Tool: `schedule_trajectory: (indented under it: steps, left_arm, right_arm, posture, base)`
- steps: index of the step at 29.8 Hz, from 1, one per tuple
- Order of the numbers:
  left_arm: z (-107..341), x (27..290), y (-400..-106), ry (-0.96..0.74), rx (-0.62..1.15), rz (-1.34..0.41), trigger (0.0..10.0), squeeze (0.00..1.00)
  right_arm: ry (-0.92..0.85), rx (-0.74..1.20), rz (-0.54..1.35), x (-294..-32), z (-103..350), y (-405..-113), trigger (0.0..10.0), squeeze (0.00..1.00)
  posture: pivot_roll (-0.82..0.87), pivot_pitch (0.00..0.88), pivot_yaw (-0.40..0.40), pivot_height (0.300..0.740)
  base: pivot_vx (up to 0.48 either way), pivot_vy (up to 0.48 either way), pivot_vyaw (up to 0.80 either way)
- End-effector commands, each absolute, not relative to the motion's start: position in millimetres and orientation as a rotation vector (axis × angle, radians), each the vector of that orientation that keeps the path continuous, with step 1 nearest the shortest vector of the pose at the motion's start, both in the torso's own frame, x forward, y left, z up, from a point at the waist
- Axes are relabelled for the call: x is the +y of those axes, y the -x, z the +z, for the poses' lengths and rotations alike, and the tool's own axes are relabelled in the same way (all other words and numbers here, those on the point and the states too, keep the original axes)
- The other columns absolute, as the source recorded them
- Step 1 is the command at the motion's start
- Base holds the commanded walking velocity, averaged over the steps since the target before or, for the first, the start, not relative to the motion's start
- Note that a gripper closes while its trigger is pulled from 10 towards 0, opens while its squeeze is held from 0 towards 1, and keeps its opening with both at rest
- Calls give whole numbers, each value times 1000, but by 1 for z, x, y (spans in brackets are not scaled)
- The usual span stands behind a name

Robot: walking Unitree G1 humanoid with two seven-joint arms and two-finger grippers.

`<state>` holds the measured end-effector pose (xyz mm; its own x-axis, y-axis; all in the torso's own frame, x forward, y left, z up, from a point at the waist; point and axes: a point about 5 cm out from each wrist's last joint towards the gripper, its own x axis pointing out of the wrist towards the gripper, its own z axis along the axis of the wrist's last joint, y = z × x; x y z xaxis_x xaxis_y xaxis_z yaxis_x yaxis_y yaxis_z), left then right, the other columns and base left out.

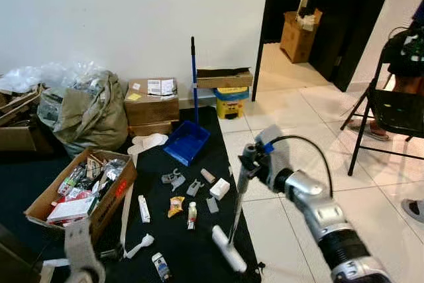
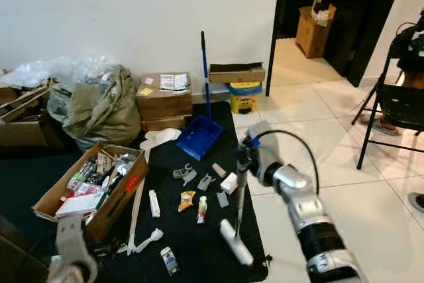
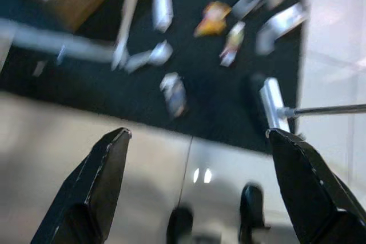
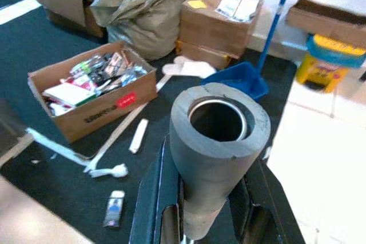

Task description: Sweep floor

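My right gripper point(image 1: 250, 157) is shut on the grey top end point(image 4: 220, 141) of a broom handle point(image 1: 238, 210). The handle slopes down to a white broom head point(image 1: 228, 248) that rests on the black mat point(image 1: 192, 256). Several bits of litter, among them a yellow packet point(image 1: 175, 206) and small white tubes, lie scattered on the mat left of the head. A blue dustpan point(image 1: 186, 142) with a long blue handle stands at the mat's far end near the wall. My left gripper point(image 3: 198, 134) hangs low at the near left, open, with its fingers wide apart above the mat's near edge.
An open cardboard box point(image 1: 83, 190) of odds and ends sits on the mat at the left. Behind it are a stuffed bag point(image 1: 89, 114), stacked boxes point(image 1: 151, 104) and a yellow bin point(image 1: 230, 103). A person is behind a black folding chair point(image 1: 391, 114) at the right on white tiles point(image 1: 371, 190).
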<state>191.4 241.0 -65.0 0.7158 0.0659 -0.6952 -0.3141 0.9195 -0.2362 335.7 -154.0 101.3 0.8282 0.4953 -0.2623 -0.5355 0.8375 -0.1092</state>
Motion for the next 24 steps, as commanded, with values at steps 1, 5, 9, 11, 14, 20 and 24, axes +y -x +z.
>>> schedule_trajectory:
  steps: [1,5,9,11,14,20,24]
  left_arm:
    - [-69,240,-186,363,779,240,10000,0]
    - [-76,233,-177,358,828,235,10000,0]
    - [-80,227,-171,355,861,229,10000,0]
    - [-83,223,-168,351,881,221,10000,0]
    - [-84,222,-167,351,887,222,10000,0]
    - [-86,222,-162,354,902,225,10000,0]
    - [-86,222,-162,355,902,220,10000,0]
  right_arm:
    - [188,158,560,-147,111,-339,10000,0]
    - [190,108,574,-148,122,-342,10000,0]
    - [189,71,571,-148,129,-344,10000,0]
    - [191,58,571,-147,132,-345,10000,0]
    - [185,51,568,-145,133,-345,10000,0]
    - [180,13,556,-141,139,-349,10000,0]
    - [171,-7,560,-138,144,-350,10000,0]
  posture:
    - [-91,0,35,740]
    - [-95,0,38,740]
    - [-95,0,38,740]
    - [-96,0,37,740]
    - [-94,0,38,740]
    - [-93,0,37,740]
    - [-89,0,36,740]
  base:
    - [0,0,0]
    - [0,0,400]
    - [0,0,800]
    - [0,0,800]
    - [0,0,800]
    - [0,0,243]
    - [0,0,0]
